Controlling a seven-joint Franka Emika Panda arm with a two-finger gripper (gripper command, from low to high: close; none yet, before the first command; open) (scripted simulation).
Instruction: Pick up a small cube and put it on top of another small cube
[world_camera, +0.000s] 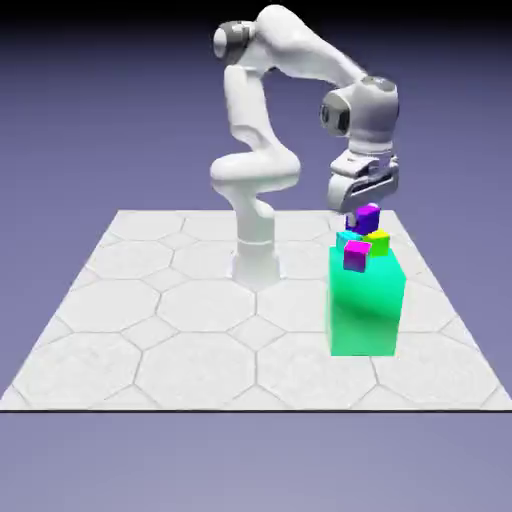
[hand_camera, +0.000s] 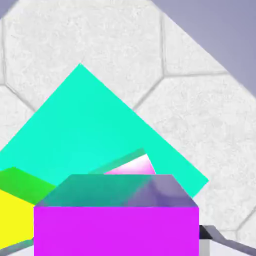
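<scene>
My gripper (world_camera: 366, 210) is shut on the small cube (world_camera: 368, 216), violet-purple, and holds it just above the top of the big green block (world_camera: 365, 300). In the hand view the small cube (hand_camera: 116, 230) fills the bottom between the fingers of the gripper (hand_camera: 120, 246); parts of both fingers show. Below it on the block sit a cyan cube (world_camera: 349, 238), a yellow-green cube (world_camera: 379, 241) and a pinker magenta cube (world_camera: 357, 255) at the front left corner. The hand view shows the yellow-green cube (hand_camera: 15, 215) at left and the magenta cube (hand_camera: 134, 165) beyond the held one.
The green block (hand_camera: 95, 130) stands on the white hexagon-tiled table (world_camera: 150, 320) at the exterior view's right. The arm's base (world_camera: 255, 255) rises at the table's middle back. The table's edge cuts across the hand view's upper right.
</scene>
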